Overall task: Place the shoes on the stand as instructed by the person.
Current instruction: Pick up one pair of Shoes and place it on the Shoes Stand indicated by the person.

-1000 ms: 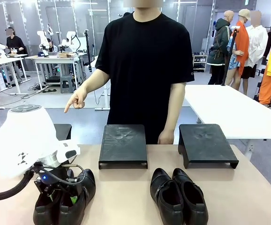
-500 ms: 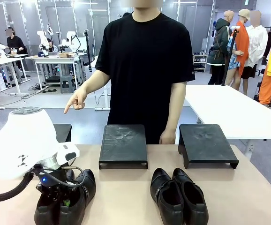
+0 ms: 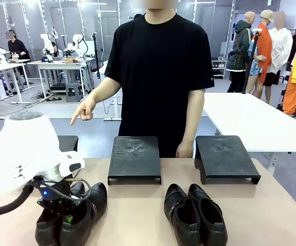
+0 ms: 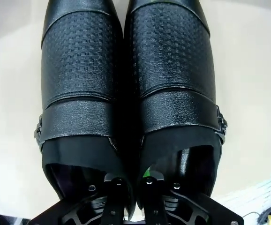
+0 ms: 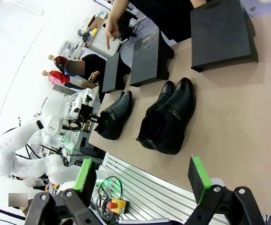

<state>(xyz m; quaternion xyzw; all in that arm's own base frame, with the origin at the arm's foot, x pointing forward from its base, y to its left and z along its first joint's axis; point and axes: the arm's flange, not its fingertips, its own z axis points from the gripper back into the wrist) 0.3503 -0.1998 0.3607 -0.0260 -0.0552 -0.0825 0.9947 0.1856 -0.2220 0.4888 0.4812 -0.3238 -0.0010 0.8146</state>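
Note:
The left pair of black shoes [image 3: 84,212] sits at the table's front left. My left gripper [image 3: 64,214] reaches down into it from above. In the left wrist view the two shoes [image 4: 126,84] lie side by side, and my left gripper [image 4: 131,194] is shut on their adjoining inner walls, one finger inside each shoe. The second pair [image 3: 194,212] lies at the front centre-right, untouched. My right gripper [image 5: 142,177] hangs open above the table's near edge, well away from both pairs [image 5: 168,117]. The person [image 3: 158,66] stands across the table, one hand [image 3: 84,110] pointing down toward the left.
Three black stands line the far side: one at the left [image 3: 68,143] partly behind my left arm, one in the middle [image 3: 134,159] and one at the right [image 3: 225,158]. The person's other hand [image 3: 185,149] hangs between the middle and right stands.
My left arm and the left pair have shifted slightly; the grip still looks the same. The person's lower hand has hardly moved.

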